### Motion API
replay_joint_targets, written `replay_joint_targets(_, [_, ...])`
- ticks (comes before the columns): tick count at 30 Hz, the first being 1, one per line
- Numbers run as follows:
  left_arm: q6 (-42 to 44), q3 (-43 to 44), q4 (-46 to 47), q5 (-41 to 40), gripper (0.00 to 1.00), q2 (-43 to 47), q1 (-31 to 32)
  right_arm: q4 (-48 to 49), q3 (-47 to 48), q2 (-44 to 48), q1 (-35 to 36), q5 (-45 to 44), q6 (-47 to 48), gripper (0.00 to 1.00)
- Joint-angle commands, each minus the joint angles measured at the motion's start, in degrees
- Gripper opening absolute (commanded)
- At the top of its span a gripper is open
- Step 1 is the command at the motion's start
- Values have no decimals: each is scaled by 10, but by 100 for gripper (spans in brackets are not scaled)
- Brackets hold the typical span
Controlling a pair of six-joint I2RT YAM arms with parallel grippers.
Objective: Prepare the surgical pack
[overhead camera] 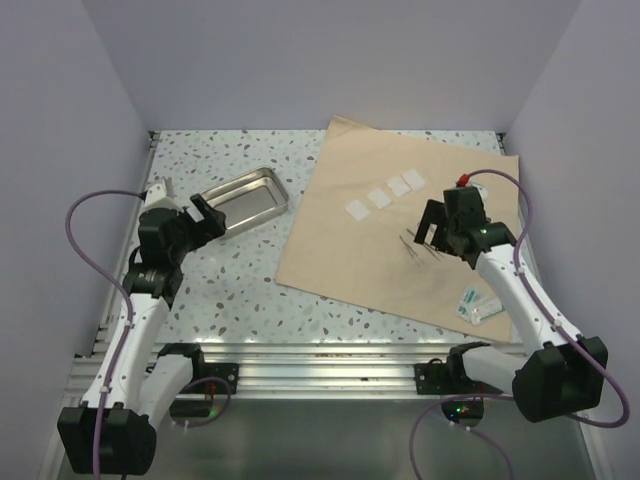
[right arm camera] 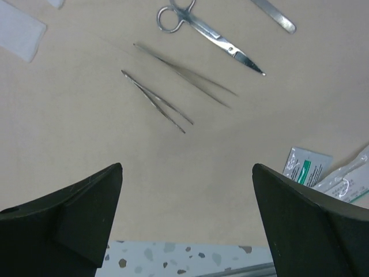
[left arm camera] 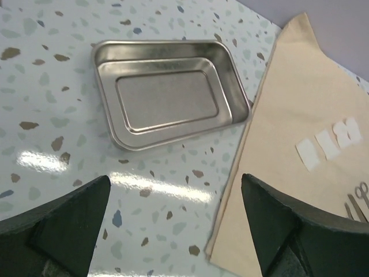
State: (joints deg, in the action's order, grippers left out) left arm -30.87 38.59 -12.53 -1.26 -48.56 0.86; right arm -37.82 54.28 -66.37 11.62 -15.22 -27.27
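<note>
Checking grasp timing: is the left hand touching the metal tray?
Apart. The left wrist view shows both fingers of the left hand short of the metal tray, with speckled table between.

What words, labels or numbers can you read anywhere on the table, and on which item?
No text is readable in any view.
On the green-and-white packet: green print, too blurred to read.
On the clear packets beside it: nothing legible.
On the tray, sheet, gauze and scissors: no markings visible.
</note>
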Motion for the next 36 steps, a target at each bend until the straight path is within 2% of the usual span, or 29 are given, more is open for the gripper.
replay_joint_targets(1, [7,1,-131,123,99,21,-1,-129,50,11,0,47,-27,99])
replay_joint_targets(2, [-8,1,-137,160,100,35,-1,-138,57,18,1,78,-28,98])
replay_joint_targets(3, [-22,1,-137,160,99,22,-1,-136,57,18,1,78,-24,98])
replay_joint_targets(4, [-30,11,-138,203,99,8,0,-133,64,12,1,136,-20,98])
replay_joint_targets(7, [-46,25,-109,266,99,-33,0,-109,84,-41,2,225,-9,96])
replay_joint_targets(9, [-31,49,-109,263,99,-34,0,-92,100,-85,9,237,-3,92])
replay_joint_targets(14, [-9,67,-125,254,98,-65,6,-116,205,-170,17,213,14,92])
replay_joint_targets(17, [-14,44,-94,278,93,-68,6,-134,261,-227,17,202,54,92])
replay_joint_targets(21, [-15,17,-87,271,89,-64,6,-144,307,-277,17,201,85,89])
replay_joint_targets(25, [4,17,-115,249,86,-73,6,-111,297,-299,21,201,86,90])
replay_joint_targets(30, [30,37,-146,224,85,-81,6,-122,287,-325,22,167,95,87])
replay_joint_targets(36, [38,33,-147,231,80,-98,6,-103,254,-338,21,156,131,84])
